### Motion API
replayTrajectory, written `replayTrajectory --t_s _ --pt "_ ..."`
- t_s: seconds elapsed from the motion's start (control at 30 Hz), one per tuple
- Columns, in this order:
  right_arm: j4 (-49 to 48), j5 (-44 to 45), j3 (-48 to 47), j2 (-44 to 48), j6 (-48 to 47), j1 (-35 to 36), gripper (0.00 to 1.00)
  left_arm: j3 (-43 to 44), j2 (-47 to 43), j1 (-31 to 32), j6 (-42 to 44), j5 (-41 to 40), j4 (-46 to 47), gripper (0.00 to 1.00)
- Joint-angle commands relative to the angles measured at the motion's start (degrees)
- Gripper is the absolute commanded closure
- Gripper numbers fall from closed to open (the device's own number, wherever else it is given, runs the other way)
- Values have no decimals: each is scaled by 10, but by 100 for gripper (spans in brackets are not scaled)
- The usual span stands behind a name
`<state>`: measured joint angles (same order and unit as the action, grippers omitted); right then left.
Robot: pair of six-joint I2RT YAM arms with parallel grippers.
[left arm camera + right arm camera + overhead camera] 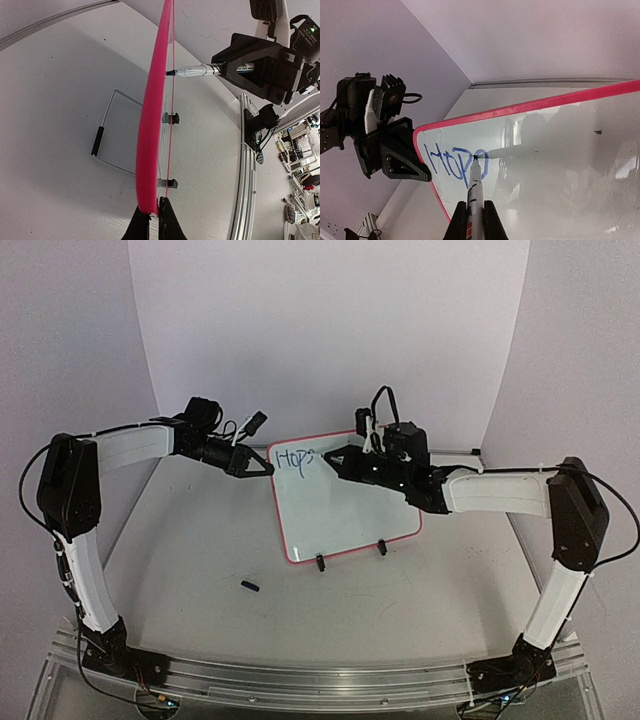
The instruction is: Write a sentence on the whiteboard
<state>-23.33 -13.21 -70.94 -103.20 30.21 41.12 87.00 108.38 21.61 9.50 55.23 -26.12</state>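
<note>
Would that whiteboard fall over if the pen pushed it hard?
Probably tippy: the whiteboard stands on two small clip feet and a thin wire stand, maybe why the left jaws pinch its edge. Its frame looks straight, so likely stiff.

Bright even light; soft shadows; whiteboard (560,150) glare; wrist views fisheye-warped.

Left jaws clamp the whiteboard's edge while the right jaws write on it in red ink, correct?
Not quite. The writing on the whiteboard is blue, not red; the right wrist view shows it. The rest holds.
</note>
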Motion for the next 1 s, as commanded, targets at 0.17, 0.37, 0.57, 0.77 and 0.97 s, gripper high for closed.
replayTrajectory --t_s 0.17,0.37,0.57,0.77,0.97 --pt "4 -11 32 4 13 -4 100 7 -1 23 39 -21 -50 100" --pt "5 2 49 17 15 -4 100 7 -2 24 39 -21 -50 100" --pt "7 31 60 39 9 -4 100 6 -2 24 39 -22 -50 100" --pt "7 37 58 51 1 -4 100 6 -1 25 40 -23 -49 100" --pt "-15 11 66 78 1 -4 100 5 0 25 40 -26 -51 100"
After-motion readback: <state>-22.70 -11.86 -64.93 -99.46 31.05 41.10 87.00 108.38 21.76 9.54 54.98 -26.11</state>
